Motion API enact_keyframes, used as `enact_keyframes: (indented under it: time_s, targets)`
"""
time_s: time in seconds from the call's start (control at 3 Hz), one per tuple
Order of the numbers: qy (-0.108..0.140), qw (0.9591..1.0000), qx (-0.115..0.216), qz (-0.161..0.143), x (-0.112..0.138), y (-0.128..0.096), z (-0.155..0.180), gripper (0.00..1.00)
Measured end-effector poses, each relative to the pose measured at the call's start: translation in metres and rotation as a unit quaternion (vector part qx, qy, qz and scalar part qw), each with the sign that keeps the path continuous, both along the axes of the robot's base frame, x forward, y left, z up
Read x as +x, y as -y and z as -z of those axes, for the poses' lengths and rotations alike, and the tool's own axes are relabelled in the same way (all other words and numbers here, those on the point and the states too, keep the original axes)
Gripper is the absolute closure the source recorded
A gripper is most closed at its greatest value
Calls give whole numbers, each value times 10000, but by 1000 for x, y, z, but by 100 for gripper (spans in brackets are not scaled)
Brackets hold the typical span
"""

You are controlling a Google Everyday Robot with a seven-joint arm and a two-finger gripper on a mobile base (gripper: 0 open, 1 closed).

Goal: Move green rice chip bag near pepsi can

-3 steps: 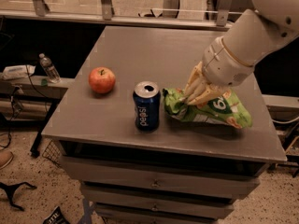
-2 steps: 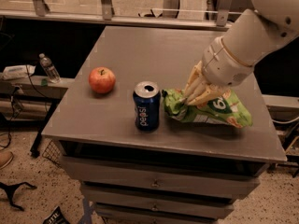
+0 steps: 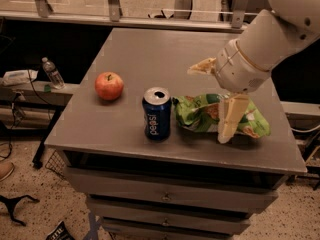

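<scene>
The green rice chip bag (image 3: 199,115) lies flat on the grey table (image 3: 160,54), its left end almost touching the pepsi can (image 3: 156,113). The can stands upright near the table's front edge. My gripper (image 3: 207,104) is just above the bag's right half and is open. One tan finger (image 3: 231,118) points down in front of the bag and hides part of it. The other finger (image 3: 202,66) sticks out to the left, above and behind the bag. Nothing is held.
A red apple (image 3: 109,85) sits on the table to the left of the can. A water bottle (image 3: 52,73) stands on a lower ledge at the left. Drawers (image 3: 165,196) are below the tabletop. The table's front edge runs close to the can and the bag.
My gripper was shut on the bag. Now its fingers have spread open and the bag lies released on the table beside the can.
</scene>
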State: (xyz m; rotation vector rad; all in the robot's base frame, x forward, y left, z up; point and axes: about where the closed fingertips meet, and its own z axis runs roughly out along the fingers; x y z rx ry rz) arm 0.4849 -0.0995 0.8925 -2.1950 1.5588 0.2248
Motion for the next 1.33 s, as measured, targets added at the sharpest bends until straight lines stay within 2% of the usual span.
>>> enact_keyframes:
  time_s: [0.33,0.67,1.0,1.33]
  targets:
    - [0,10000,0,0,0,0,0,0]
    - [176,9988,-325,307,0,19,-15,0]
    - [597,9834,-1137,1282,-5,78,-57,0]
    - [784,9613,-1533,2149,-15,142,-91,0]
